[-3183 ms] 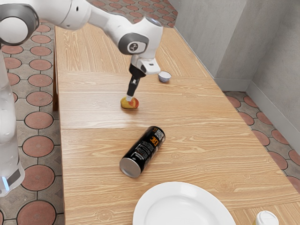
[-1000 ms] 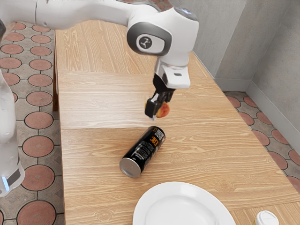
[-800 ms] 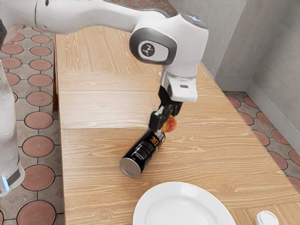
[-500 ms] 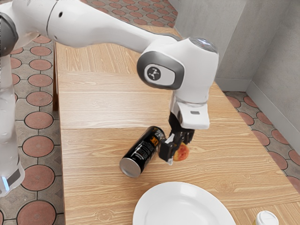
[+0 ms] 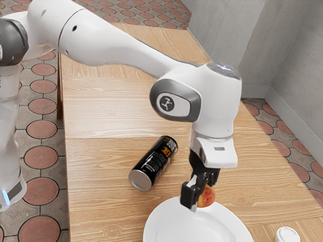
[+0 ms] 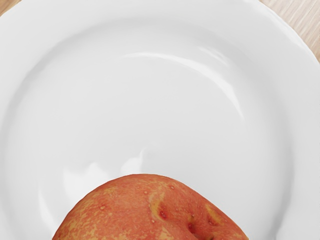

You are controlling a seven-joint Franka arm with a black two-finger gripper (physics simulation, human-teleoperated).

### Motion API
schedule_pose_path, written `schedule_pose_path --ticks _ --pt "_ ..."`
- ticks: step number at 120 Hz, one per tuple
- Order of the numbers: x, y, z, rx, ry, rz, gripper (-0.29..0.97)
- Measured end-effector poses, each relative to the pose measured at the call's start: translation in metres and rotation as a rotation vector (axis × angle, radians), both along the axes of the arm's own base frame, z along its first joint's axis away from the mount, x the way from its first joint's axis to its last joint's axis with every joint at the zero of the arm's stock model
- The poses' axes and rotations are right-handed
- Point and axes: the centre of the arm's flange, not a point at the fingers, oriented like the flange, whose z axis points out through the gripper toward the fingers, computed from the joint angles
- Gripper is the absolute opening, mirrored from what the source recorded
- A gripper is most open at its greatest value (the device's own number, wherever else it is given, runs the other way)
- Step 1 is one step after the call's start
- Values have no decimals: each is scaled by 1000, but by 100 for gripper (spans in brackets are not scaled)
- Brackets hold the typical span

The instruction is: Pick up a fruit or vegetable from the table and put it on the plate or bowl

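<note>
The carry step is nearly at its end: the end effector [image 5: 198,197] hangs over the far part of the white plate [image 5: 166,228], its two black fingers closed to a narrow gap on the fruit [image 5: 207,196], one on each side of it, so the fruit is off the tabletop [image 5: 101,111] and held a little above the plate's surface. In the wrist view the plate's smooth basin lies directly beneath the fruit, which suggests the drop point is already inside the rim rather than at its edge. What remains, as I judge it, is the release: a short lowering so the fruit does not fall far, then spreading the fingers and lifting straight away. Because the fruit is rounded and the plate is shallow and glossy, it could roll toward the rim if let go from height or with sideways motion, so a low, steady release looks wise. The fruit is reddish-orange with paler yellow-orange patches, a finely speckled skin and a few small dimples and darker red spots; its outline is plump and slightly uneven. A black can [image 5: 153,162] lies on its side on the tabletop, farther off and toward the exterior view's left of the plate, well apart from the fruit.
</note>
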Motion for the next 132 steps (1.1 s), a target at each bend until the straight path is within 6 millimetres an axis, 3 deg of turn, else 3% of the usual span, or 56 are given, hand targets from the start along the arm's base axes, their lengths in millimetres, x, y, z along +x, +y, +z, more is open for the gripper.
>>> schedule_pose_path --ticks 19,44,57,82,132 --pt "2 -16 -17 -26 20 11 21" --pt "15 -16 -35 -42 42 52 22" --pt "17 -16 -39 -48 51 72 43" --pt "19 -17 -40 -54 57 104 62" --pt "23 -6 -33 -24 97 146 68"
